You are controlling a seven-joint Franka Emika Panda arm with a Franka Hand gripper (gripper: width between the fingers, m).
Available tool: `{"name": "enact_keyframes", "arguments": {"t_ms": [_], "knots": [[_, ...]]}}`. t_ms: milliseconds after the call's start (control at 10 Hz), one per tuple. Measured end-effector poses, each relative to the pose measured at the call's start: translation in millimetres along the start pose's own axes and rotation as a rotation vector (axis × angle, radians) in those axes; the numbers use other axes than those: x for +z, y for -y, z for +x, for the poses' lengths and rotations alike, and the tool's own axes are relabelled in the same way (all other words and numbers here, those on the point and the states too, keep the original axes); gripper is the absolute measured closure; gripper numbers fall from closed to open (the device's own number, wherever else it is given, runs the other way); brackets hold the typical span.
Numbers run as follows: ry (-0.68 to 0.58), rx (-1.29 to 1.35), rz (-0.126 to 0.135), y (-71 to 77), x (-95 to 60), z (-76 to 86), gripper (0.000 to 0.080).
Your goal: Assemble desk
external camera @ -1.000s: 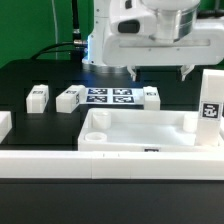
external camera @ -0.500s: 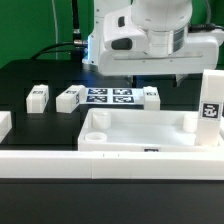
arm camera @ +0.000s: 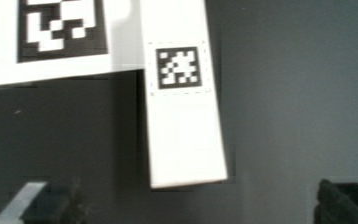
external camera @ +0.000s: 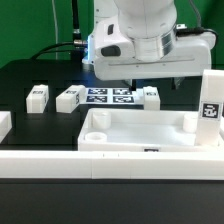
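Observation:
The desk slab, a wide white tray with raised corner sockets, lies near the front of the black table. Two white tagged legs lie at the exterior view's left. A third leg lies beside the marker board. A fourth leg stands upright at the right. My gripper is open and empty, hovering over the third leg. In the wrist view that leg lies lengthwise, centred between the dark fingertips, with the gripper just past its end.
A long low white rail runs along the front edge. Another white piece sits at the far left. The marker board also shows in the wrist view. The robot base and cables stand behind.
The arm has moved toward the exterior view's left and come lower, bringing the open gripper over the leg beside the marker board. No part has moved.

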State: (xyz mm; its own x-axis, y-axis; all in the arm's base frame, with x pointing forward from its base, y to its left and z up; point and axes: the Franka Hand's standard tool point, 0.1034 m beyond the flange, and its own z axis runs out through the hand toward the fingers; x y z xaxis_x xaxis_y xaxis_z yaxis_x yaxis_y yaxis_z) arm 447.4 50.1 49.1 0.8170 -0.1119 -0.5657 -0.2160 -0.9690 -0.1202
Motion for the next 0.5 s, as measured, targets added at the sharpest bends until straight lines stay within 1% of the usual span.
{"name": "enact_keyframes", "arguments": {"t_ms": [200, 300, 400, 500], "knots": [[0.022, -0.002, 0.000, -1.1, 1.2, -2.5, 0.0151], [0.117, 0.002, 0.004, -2.1, 4.3, -8.2, 0.0151], [0.155, 0.000, 0.007, -3.5, 7.4, -0.6, 0.0151], [0.230, 0.001, 0.010, -4.5, 10.8, -6.3, 0.0151]]}}
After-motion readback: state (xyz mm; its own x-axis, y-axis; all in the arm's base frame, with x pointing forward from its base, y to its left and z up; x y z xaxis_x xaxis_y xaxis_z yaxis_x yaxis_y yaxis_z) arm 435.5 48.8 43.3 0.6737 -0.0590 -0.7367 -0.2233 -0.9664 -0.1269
